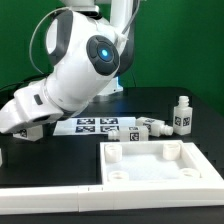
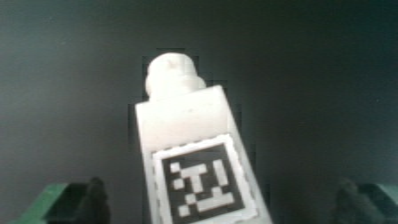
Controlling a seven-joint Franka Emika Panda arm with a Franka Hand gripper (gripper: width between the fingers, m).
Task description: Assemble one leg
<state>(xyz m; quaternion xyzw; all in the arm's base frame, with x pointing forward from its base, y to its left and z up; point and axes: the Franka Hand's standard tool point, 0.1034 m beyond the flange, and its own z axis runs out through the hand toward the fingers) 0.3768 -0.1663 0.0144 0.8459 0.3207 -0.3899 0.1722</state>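
In the wrist view a white leg [image 2: 192, 130] lies on the dark table between my fingers, its narrow threaded stub [image 2: 169, 66] pointing away and a black-and-white tag on its upper face. My gripper [image 2: 217, 203] is open; its dark fingertips [image 2: 71, 202] stand apart from the leg on both sides, not touching it. In the exterior view the gripper [image 1: 25, 127] is low over the table at the exterior view's left. Another leg [image 1: 181, 114] stands upright at the exterior view's right, and two more [image 1: 150, 126] lie beside the marker board.
The marker board [image 1: 97, 126] lies mid-table. A large white tray-like panel [image 1: 160, 166] sits at the front right of the exterior view. A long white L-shaped bar [image 1: 55, 200] runs along the front edge.
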